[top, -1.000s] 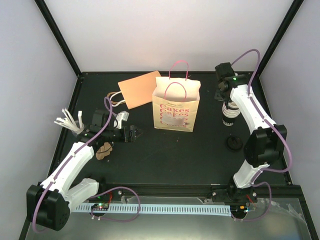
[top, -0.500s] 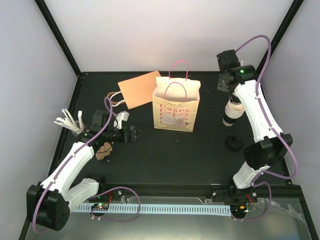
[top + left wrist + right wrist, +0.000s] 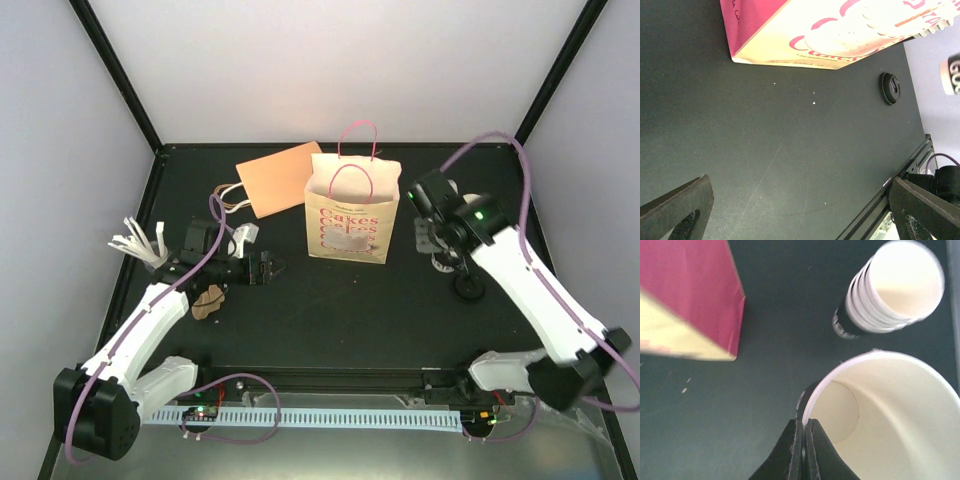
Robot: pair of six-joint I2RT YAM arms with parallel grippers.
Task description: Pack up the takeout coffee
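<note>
- A black table [image 3: 330, 320] is seen from overhead, with two white robot arms bolted at its near edge.
- A cream paper bag [image 3: 351, 215] with pink "Cakes" lettering, pink side panels and thin pink loop handles is stood upright near the middle of the table, its mouth open.
- A flat orange-tan paper bag [image 3: 280, 178] is laid down behind and to the left of the paper bag, one corner meeting the standing bag's upper left edge in the overhead view.
- The right gripper [image 3: 803, 427] is held just right of the paper bag, its two dark fingers pinched together on the rim of a cream-white paper takeout cup [image 3: 890, 420].
- The takeout cup is seen from above with its mouth open and nothing inside; it is outside the paper bag, near its pink side panel. Whether its base touches the table cannot be told.
- A stack of nested cups, cream-white with a dark lower part, is stood just beside the takeout cup, also right of the paper bag.
- The left gripper [image 3: 272, 268] is held low, left of the paper bag and apart from it, with its jaws spread wide and nothing between them.
- A bundle of thin white sticks [image 3: 138, 243] is standing upright far left of the paper bag.
- A brown moulded pulp carrier [image 3: 208, 300] is partly hidden under the left arm, left of the paper bag.
- A small round black lid [image 3: 467, 288] is lying right of the paper bag, nearer the table's front edge.
</note>
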